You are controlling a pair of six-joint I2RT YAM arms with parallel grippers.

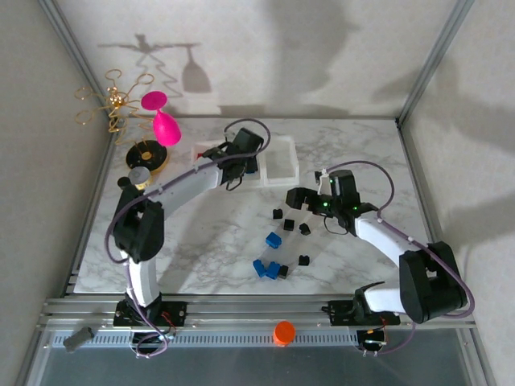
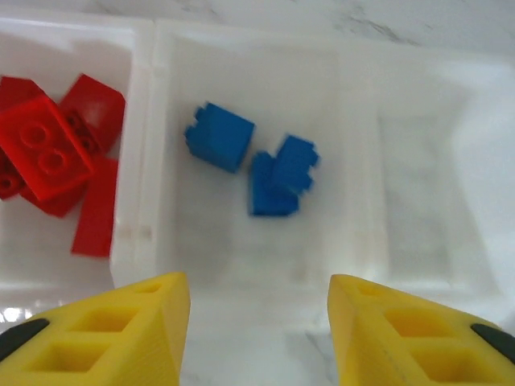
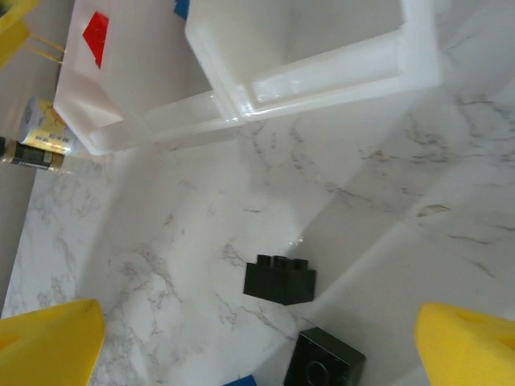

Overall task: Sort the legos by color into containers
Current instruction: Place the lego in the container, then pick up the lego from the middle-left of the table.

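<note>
At the far side of the marble bench, the left pincer hung over the row of clear containers, and from above its arm covered much of the left and middle bins. The left wrist camera looked straight into them. Red legos lay heaped in the left bin and blue legos sat in the middle one, one brick apart from a touching cluster, with a white dividing wall of the containers between the colours. The left pincer had its yellow fingers about half open with nothing between them.

The right pincer hovered just in front of the right end of the row. In its own wrist view the right pincer was spread wide and empty. Two black legos lay close together on the marble below it, the containers stood beyond, and a small jar stood past their far end.

From above, more black legos lay scattered near the right pincer, and loose blue bricks lay nearer the arm bases. An orange cap rested on the metal rail between the bases. A gold wire stand and a pink ornament occupied the far-left corner. The bench was white with grey veins, and the pale walls behind it carried soft shadows.
</note>
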